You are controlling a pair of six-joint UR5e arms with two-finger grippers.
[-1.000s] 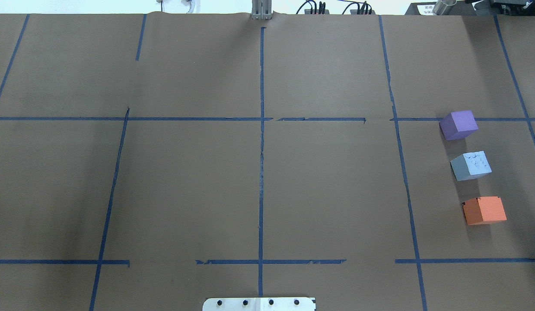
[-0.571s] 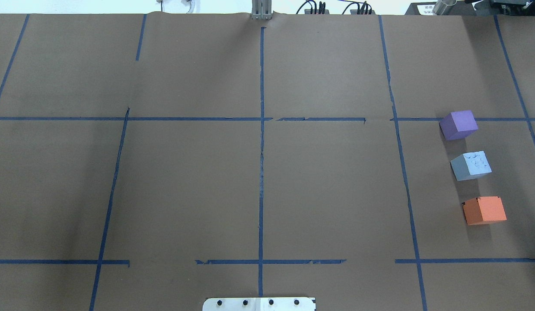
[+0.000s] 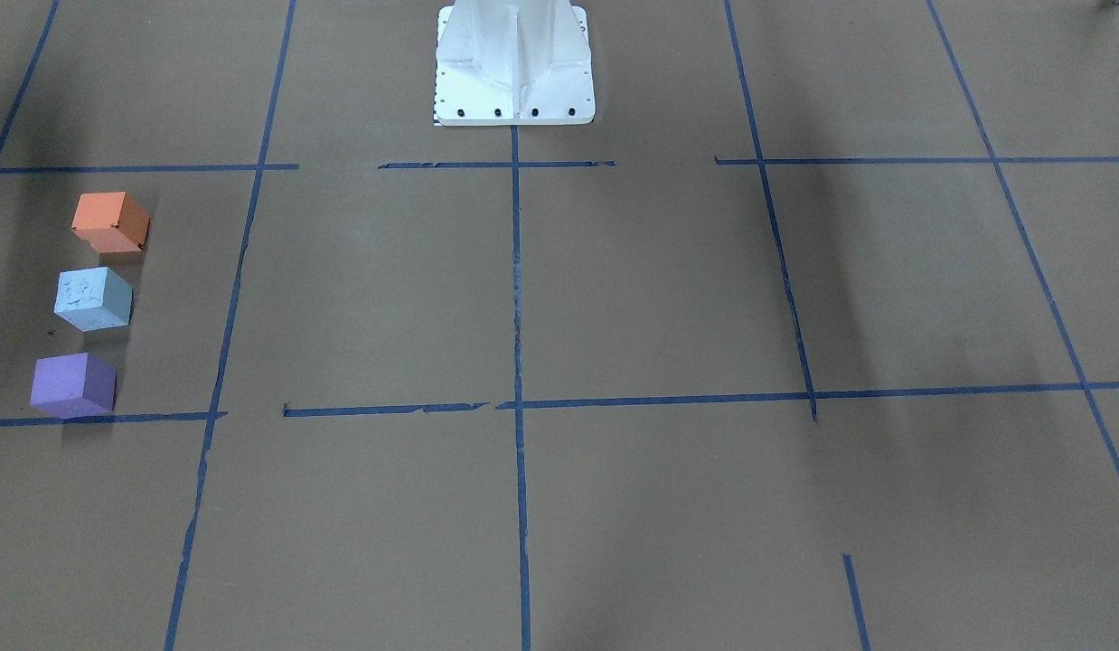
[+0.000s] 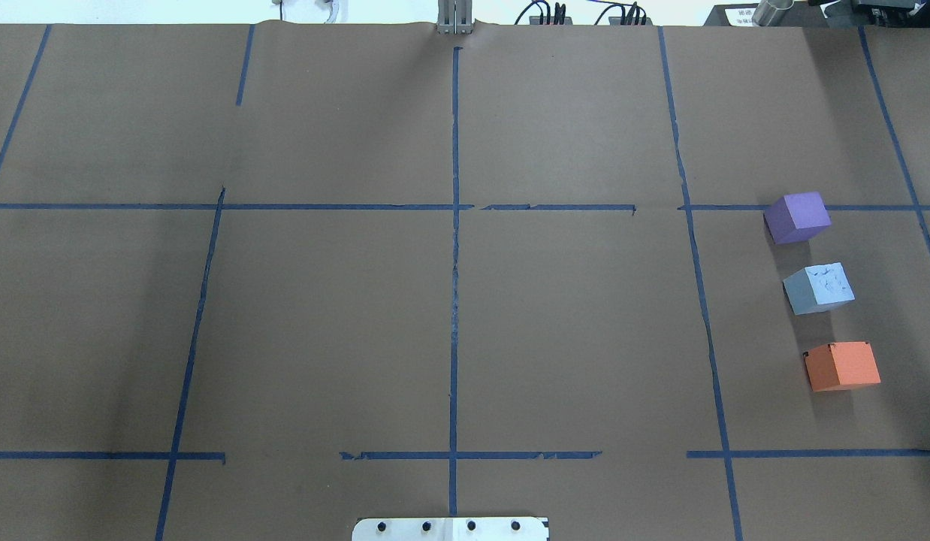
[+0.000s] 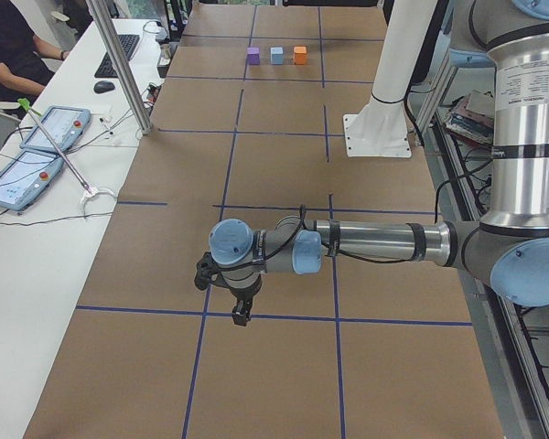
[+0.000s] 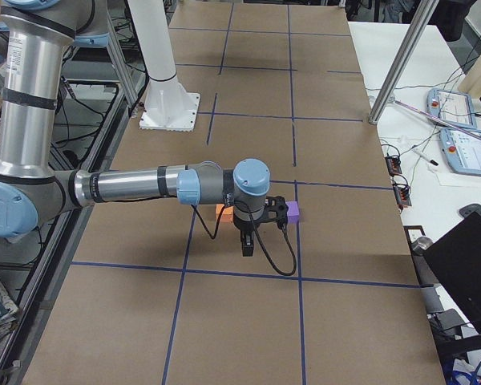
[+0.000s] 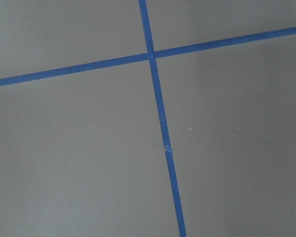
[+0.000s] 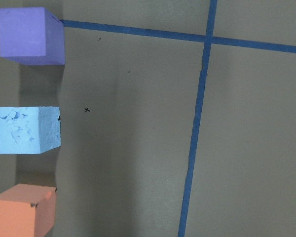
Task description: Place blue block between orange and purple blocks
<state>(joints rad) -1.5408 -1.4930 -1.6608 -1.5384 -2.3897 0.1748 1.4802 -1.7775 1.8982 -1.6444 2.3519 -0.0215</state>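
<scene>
The light blue block (image 4: 818, 288) stands on the brown paper at the right, in a line between the purple block (image 4: 797, 216) and the orange block (image 4: 842, 365), apart from both. The right wrist view shows the same line: purple (image 8: 32, 35), blue (image 8: 27, 130), orange (image 8: 22, 210). My right gripper (image 6: 246, 245) hangs above the table beside the blocks and shows only in the exterior right view, so I cannot tell its state. My left gripper (image 5: 242, 315) hovers over a tape crossing far from the blocks; I cannot tell its state.
Blue tape lines (image 4: 454, 300) grid the brown paper. The white robot base (image 3: 514, 63) stands at the table's near middle edge. A side table with tablets (image 5: 37, 151), a metal pole (image 5: 119, 64) and a seated person lie beyond the far edge.
</scene>
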